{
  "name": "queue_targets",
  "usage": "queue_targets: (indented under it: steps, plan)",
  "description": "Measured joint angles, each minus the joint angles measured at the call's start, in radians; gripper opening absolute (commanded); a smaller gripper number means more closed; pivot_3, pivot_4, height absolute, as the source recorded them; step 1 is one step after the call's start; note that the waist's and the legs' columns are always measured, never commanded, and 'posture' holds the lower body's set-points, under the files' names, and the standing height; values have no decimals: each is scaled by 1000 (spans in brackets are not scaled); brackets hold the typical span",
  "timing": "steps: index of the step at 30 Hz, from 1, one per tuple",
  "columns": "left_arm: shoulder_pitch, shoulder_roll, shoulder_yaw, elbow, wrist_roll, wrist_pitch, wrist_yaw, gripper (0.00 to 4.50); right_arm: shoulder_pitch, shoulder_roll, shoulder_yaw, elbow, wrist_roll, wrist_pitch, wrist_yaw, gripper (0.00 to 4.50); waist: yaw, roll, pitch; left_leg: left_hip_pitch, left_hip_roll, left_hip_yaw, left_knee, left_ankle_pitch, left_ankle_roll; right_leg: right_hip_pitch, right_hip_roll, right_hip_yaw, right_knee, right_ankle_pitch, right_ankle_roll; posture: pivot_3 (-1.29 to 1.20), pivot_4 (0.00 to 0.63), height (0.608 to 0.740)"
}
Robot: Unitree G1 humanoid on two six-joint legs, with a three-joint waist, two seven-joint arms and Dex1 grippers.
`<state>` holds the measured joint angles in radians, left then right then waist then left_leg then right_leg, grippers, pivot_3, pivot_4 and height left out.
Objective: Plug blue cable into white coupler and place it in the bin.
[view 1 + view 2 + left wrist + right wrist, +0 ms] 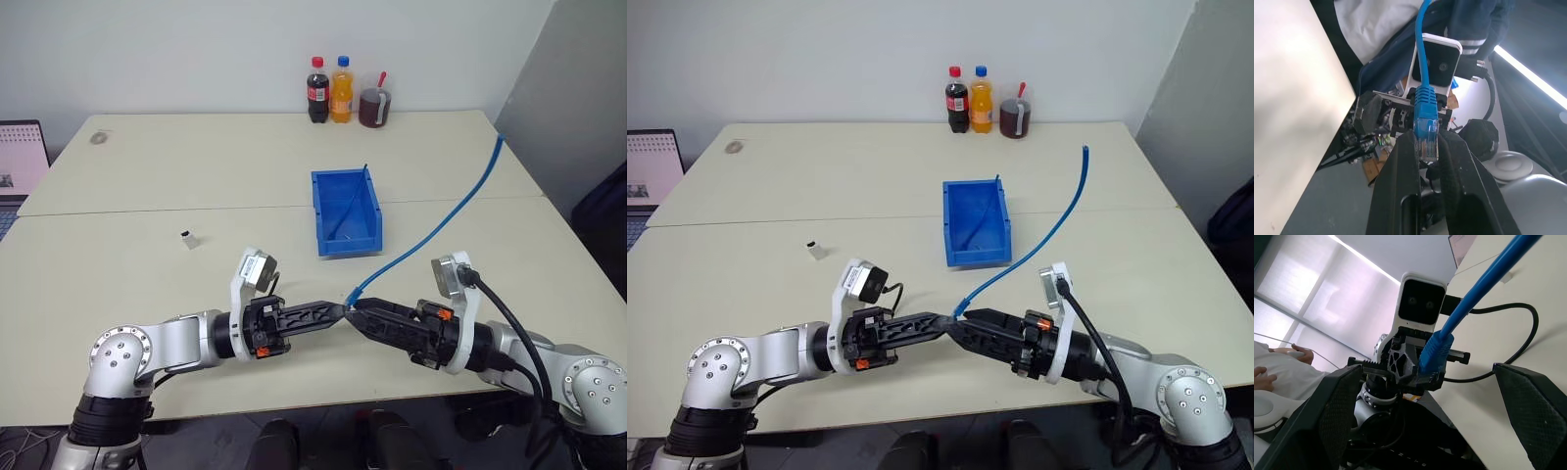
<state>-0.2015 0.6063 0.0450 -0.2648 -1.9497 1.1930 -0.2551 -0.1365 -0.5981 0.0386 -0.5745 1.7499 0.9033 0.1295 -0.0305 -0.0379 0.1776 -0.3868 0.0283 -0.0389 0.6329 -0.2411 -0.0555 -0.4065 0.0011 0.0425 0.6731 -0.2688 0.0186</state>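
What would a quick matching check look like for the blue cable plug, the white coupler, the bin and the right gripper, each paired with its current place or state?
Things:
1. blue cable plug
2. white coupler
3. bin
4. right gripper

Places or states:
A. lying loose on the table, robot's left of the bin
B. pinched in the shut left gripper
C. open, fingers spread either side of the plug
D. standing mid-table, beyond both grippers

Pairs: 1-B, 2-A, 3-D, 4-C
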Motion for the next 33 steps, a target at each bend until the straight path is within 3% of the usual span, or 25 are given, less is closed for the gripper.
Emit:
queue_targets:
  steps: [3, 18, 26, 28, 33]
  plan:
    - [7, 8, -12, -9, -1, -19, 0, 228, -7, 1, 2, 14, 0, -2, 1, 4099, 1, 0, 0, 0, 0, 0, 0, 0, 0, 0, 0, 0, 0, 0, 0, 0, 150, 740]
    - [8, 20, -41, -19, -2, -61, 0, 228, -20, -1, 2, 35, 3, -3, 22, 292, 0, 0, 0, -1, 0, 0, 0, 0, 0, 0, 0, 0, -1, 0, 0, 0, 150, 740]
    - [6, 20, -49, -22, -5, -77, 4, 228, -33, -11, 2, 50, 11, -2, 33, 187, 1, 0, 0, -2, 0, 0, -1, 0, 0, 0, 0, -1, -2, 0, 0, 0, 150, 740]
    - [6, 26, -51, -33, -5, -87, 8, 930, -35, -15, 2, 52, 12, -2, 39, 186, 1, 0, 0, -3, 0, 0, -1, 0, 0, -1, 0, -1, -2, 0, 0, 0, 150, 740]
    - [4, 66, -51, -60, 10, -89, -3, 1782, -46, -23, 2, 64, 9, 3, 43, 186, 0, 0, 0, -3, 0, -1, -1, 0, 0, -1, 0, -1, -3, 0, 0, 0, 150, 740]
